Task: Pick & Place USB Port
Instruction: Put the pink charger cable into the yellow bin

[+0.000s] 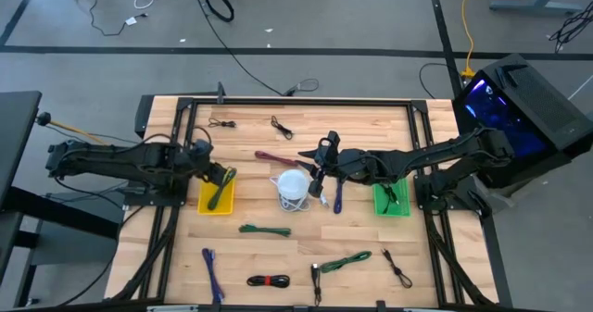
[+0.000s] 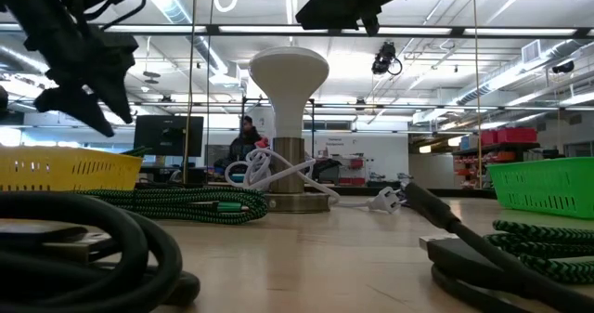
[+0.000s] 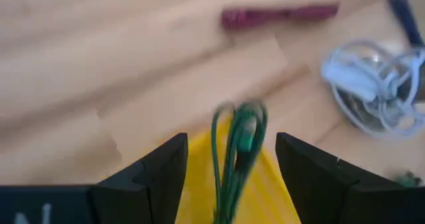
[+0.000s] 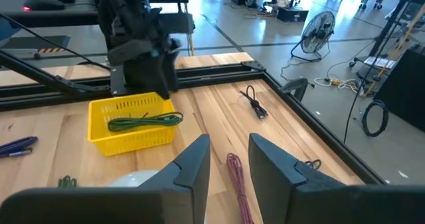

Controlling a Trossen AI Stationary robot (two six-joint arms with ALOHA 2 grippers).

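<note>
**Green cable lies in the yellow basket, both grippers empty above the table**

The left gripper (image 1: pixel 220 175) hangs over the yellow basket (image 1: pixel 203 204) on the table's left side. Its fingers (image 3: pixel 156 174) stand apart with nothing between them, and in the left wrist view a green cable (image 3: pixel 238 141) rests below the gap, draped over the basket's rim. In the right wrist view the same cable lies flat across the top of the basket, its right end reaching over the side wall.

The right gripper (image 1: pixel 322 158) is stretched toward the middle of the table, just beside the white lamp-shaped stand (image 1: pixel 293 188), which has a white cable (image 2: pixel 269 169) wound around its stem. Its jaws are parted and hold nothing. A maroon cable (image 4: pixel 237 181) lies on the wood beyond them, and a purple cable (image 1: pixel 337 195) lies just beside the stand on the right.

The green basket (image 1: pixel 404 207) sits on the right side under the right arm, with a black cable in it.

Other cables are spread over the wooden table (image 1: pixel 250 252): two black ones (image 1: pixel 282 127) near the far edge, a green one (image 1: pixel 264 230) in front of the stand, and blue, black-and-red, green and black ones along the near edge.

No brand, label or writing can be read on any cable or basket. A person shows far off in the low view, behind the stand.
</note>
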